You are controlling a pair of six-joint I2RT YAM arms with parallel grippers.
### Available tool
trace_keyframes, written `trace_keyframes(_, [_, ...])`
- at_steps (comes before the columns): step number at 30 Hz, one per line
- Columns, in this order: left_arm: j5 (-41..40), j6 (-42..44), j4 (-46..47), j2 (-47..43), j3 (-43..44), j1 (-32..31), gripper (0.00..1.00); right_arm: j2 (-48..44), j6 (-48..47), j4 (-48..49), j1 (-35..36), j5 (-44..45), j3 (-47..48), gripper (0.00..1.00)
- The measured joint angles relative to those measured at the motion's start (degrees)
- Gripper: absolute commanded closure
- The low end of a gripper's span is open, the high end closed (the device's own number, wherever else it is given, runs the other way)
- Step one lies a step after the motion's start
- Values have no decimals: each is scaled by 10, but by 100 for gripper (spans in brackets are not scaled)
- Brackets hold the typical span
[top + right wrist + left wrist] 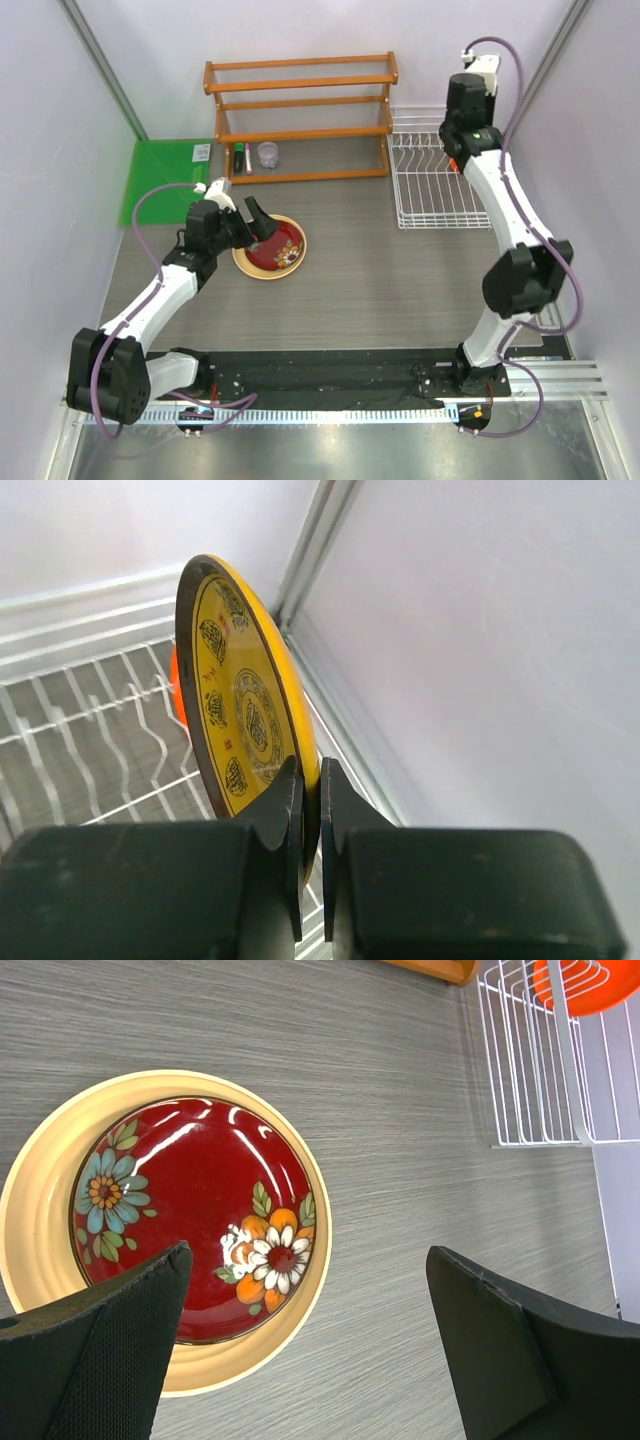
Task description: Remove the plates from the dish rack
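Grey wood-grain table carries the pale tan-yellow plate, white wire dish rack, orange-brown wooden shelf and a green mat

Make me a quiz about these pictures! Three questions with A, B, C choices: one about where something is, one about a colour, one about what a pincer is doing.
1. Where is the red flower plate?
A in the dish rack
B on the pale yellow plate
C in the right pincer

2. What colour is the small plate in the dish rack?
A green
B blue
C orange

3. What is the right pincer doing?
A pinching the yellow patterned plate by its rim
B wide open
C shut on nothing

Answers:
1 B, it sits nested on the yellow one.
2 C, orange shows behind the white wires.
3 A, both fingers squeeze the rim.
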Motion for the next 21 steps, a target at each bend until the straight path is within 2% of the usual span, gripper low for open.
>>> trace_keyframes(4, [11,-3,7,10,1,-1,1,-110,52,1,4,-41,-72,99])
trace_keyframes(9, [51,-20,43,30,6,-4,0,-219,147,-15,17,-203,-194,99])
trace_keyframes(16, [107,-58,123,55,11,-13,1,-280,264,2,38,-425,-357,99])
trace_keyframes(21, [130,-85,180,94,9,-31,1,-288,352,67,53,-547,-463,99])
